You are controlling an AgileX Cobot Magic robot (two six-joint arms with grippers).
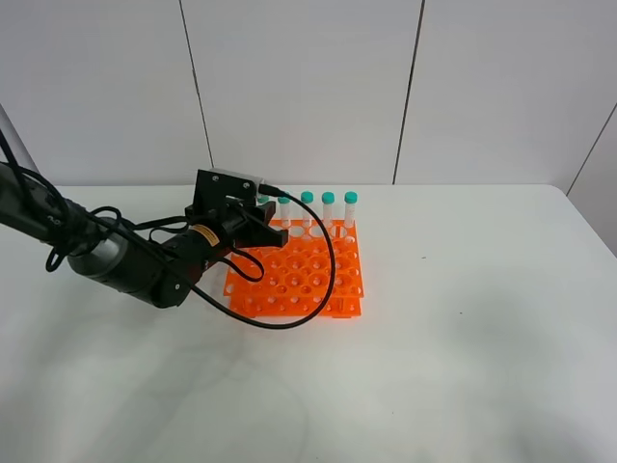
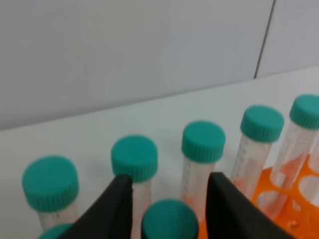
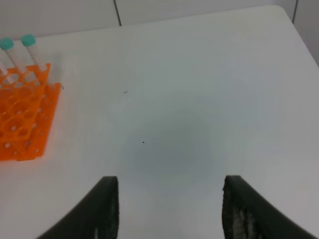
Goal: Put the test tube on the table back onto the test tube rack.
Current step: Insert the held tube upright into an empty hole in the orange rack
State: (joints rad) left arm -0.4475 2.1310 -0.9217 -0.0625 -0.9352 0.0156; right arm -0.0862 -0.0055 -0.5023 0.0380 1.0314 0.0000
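Note:
My left gripper [image 1: 273, 231] hovers over the back-left part of the orange test tube rack [image 1: 318, 285]. In the left wrist view its fingers [image 2: 117, 209] stand on either side of the test tube's teal cap [image 2: 169, 219], with a narrow gap on each side. That tube stands upright, just in front of the rack's back row of capped tubes [image 2: 202, 144]. In the high view the gripper hides it. Orange rack [image 2: 294, 199] shows at the edge. My right gripper [image 3: 169, 209] is open and empty above the bare table [image 3: 199, 99], out of the high view.
Several teal-capped tubes [image 1: 329, 207] stand in the rack's back row. The rack's front rows are empty holes. A black cable [image 1: 318, 289] from the left arm loops over the rack. The rack also shows in the right wrist view [image 3: 22, 119]. The white table [image 1: 463, 318] reaches right and forward.

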